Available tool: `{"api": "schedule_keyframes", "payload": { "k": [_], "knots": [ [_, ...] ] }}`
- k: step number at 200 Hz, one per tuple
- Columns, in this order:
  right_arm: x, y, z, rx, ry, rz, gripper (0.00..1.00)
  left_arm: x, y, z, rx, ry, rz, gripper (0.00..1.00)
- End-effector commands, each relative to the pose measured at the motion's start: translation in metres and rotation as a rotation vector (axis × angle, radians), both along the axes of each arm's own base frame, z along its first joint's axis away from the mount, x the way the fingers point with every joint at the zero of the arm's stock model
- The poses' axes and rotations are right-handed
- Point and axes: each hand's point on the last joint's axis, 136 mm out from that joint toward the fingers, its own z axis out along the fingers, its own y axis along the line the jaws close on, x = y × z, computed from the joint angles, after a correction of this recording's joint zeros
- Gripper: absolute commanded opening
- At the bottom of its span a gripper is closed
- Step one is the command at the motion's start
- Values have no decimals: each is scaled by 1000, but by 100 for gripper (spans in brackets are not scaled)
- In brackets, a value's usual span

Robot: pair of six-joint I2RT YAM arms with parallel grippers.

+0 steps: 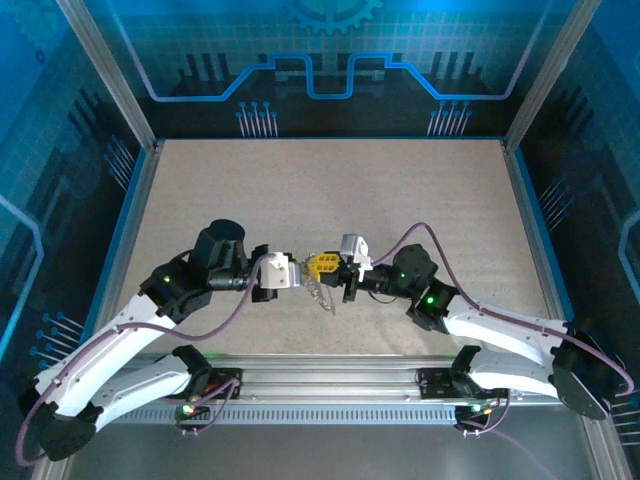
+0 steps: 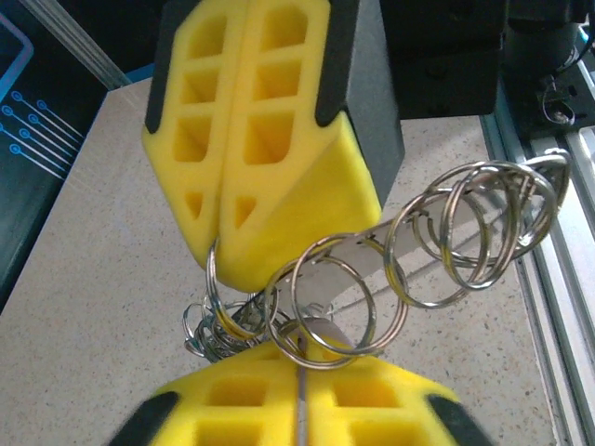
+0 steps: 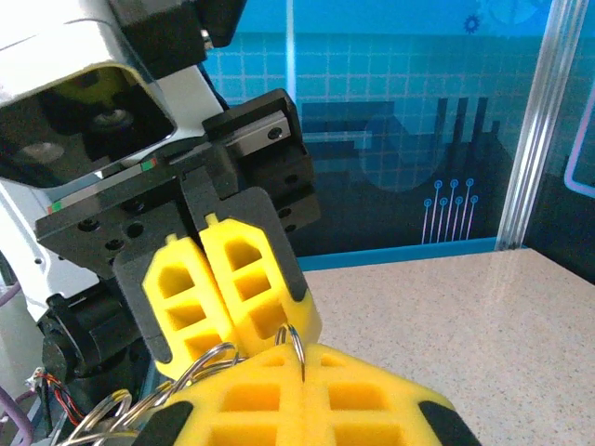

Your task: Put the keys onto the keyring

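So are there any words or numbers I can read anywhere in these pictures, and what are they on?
None: no words, numbers or brand names can be read.
The blue walls show only drawings: a gear and circuit lines.
The yellow fingers, the rings and the arms carry no readable label.

Overhead looks down; opposed wrist views share keyring [image 2: 212, 279].

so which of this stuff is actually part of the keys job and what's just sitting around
For the job:
- linked metal rings; can't tell whether keys hang among them
- left gripper, shut on the rings
- right gripper, shut on the rings

Just there:
- table
- aluminium rail
- purple cable
- blue wall panel
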Motion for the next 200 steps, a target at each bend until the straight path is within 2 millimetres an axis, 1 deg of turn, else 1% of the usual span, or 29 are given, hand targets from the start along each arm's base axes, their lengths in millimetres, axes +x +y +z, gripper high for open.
{"api": "schedule_keyframes", "payload": {
  "k": [1, 11, 43, 56, 80, 103, 134, 153, 173, 200],
  "knots": [
    [1, -4, 33, 119, -63, -38, 0, -8, -4, -2, -36, 40, -6, 20],
    [0, -4, 30, 110, -61, -37, 0, -7, -1, 1, -44, 26, 15, 23],
    [-7, -3, 22, 67, -89, -18, 0, -5, 12, 8, -43, -18, 74, 31],
    [-9, -2, 19, 46, -105, -7, 0, -9, 16, 7, -33, -33, 67, 36],
    [-14, -1, 15, 18, -134, 15, 0, -11, 24, 4, -23, -70, 76, 40],
    [-18, 0, 13, -2, -158, 35, 0, -9, 30, 8, -23, -84, 106, 41],
    [-23, 2, 8, -31, -195, 60, 0, -15, 30, 20, -71, -122, 81, 43],
    [-29, 4, 1, -74, -233, 78, 0, -13, 32, 24, -92, -136, 101, 43],
    [-35, 5, -7, -118, -269, 96, 0, -12, 32, 27, -110, -82, 110, 42],
    [-37, 6, -14, -138, -290, 108, 0, -10, 20, 25, -142, 25, 92, 41]
  ]
}}
